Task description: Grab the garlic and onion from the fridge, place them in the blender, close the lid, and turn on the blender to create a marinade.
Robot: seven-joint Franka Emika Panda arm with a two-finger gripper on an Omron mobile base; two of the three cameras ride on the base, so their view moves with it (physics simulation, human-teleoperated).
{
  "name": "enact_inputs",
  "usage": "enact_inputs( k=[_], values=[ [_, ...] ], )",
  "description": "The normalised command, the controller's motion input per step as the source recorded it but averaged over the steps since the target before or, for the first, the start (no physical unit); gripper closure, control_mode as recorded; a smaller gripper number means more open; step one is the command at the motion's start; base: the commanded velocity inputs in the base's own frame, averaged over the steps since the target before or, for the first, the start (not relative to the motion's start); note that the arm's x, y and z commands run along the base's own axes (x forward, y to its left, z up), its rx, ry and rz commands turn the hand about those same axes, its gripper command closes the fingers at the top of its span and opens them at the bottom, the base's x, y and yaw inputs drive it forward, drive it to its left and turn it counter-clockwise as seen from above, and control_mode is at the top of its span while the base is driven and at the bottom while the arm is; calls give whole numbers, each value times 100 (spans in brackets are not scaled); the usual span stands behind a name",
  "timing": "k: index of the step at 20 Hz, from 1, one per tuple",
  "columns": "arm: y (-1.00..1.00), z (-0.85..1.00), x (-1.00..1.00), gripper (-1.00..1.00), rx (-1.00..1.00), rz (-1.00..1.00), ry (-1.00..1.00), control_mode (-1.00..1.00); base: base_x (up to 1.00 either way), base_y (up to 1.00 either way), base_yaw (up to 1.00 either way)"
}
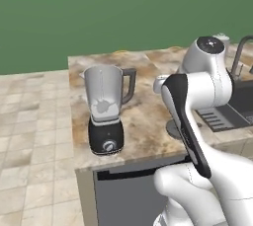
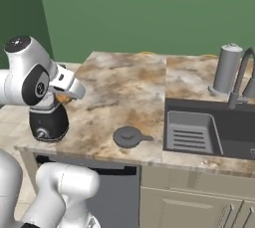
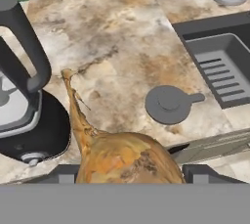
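The fingers grip the onion (image 3: 128, 158) between them, its dry stem pointing forward, carried just beside the blender (image 1: 105, 109) so it can drop into the open jar. The lid (image 2: 129, 136) waits on the table (image 2: 124, 87) nearby.

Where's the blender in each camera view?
Left base view: blender left of centre, at the counter's corner.
Right base view: blender at left edge, partly behind the arm.
Hand view: blender at left edge.
Shared landmark: sink, to its right.
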Motion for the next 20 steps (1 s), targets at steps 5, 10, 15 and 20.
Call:
enact_inputs(
  k=[5,10,15,20],
  values=[
    [0,0,0,100,0,0,0,100,49,-12,0],
    [0,0,0,100,0,0,0,100,18,-16,0],
    [0,0,0,100,0,0,0,100,0,-18,1],
    [0,3,-6,100,2,1,-4,-100,-6,-6,3]
  ],
)
